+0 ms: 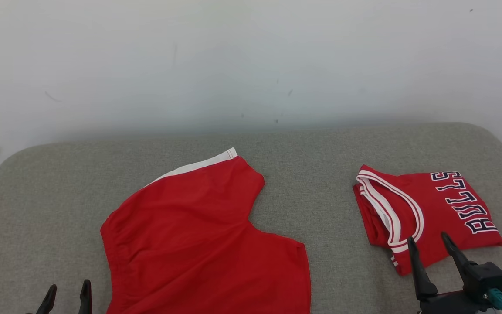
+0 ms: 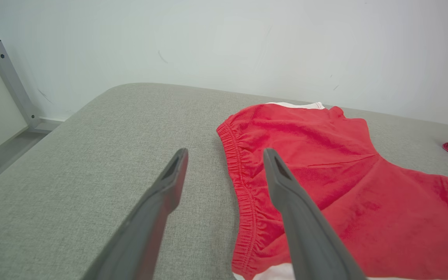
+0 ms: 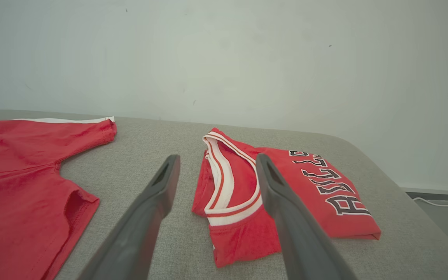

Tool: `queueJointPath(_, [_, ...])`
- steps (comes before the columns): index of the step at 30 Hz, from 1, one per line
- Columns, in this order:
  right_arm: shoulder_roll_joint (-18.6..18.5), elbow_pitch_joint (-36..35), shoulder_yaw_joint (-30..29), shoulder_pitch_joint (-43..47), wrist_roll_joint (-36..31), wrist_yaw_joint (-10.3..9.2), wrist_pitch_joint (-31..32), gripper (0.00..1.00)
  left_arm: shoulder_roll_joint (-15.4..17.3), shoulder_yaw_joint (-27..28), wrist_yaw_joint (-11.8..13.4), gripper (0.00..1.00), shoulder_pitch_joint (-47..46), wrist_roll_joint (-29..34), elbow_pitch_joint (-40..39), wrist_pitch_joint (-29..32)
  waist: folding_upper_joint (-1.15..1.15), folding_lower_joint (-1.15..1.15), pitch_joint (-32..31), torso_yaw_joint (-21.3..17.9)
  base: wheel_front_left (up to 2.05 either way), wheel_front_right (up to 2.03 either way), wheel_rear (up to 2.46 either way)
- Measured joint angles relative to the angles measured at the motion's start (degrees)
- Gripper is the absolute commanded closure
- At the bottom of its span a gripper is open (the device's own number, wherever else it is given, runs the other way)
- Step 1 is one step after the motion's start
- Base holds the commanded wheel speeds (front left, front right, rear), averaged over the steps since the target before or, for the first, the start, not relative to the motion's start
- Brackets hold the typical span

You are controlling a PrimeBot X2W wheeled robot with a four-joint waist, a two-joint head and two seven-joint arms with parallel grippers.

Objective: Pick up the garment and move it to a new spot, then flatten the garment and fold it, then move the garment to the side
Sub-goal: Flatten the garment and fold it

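Left gripper (image 1: 69,284): jaws spread wide, nothing between them. The shorts (image 1: 198,231) lie just to its right and ahead, spread out on the grey pad (image 1: 320,165). In the left wrist view the gripper (image 2: 226,151) straddles the elastic waistband edge of the shorts (image 2: 325,175), with the right finger over red cloth and the left over bare pad. They do not touch.

Right gripper (image 1: 427,237): also wide apart and empty. The folded jersey (image 1: 442,209) sits directly ahead of it, collar nearest, BULLS lettering off to its right. In the right wrist view the gripper (image 3: 218,156) frames the white-trimmed collar of the jersey (image 3: 286,186). The shorts (image 3: 14,175) lie well to its left, apart from the jersey.

White wall (image 1: 251,56) beyond both grippers.
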Motion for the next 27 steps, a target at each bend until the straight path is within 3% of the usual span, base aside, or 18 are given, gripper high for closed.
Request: queueJointPath(27, [1.0,0.0,-1.7,0.5,-1.6,0.00,0.0,0.00,-1.1,-1.0,0.0,0.00,-0.5,4.1,-0.3,0.0,0.00,0.00,-0.1,2.0,0.00,0.00,0.00])
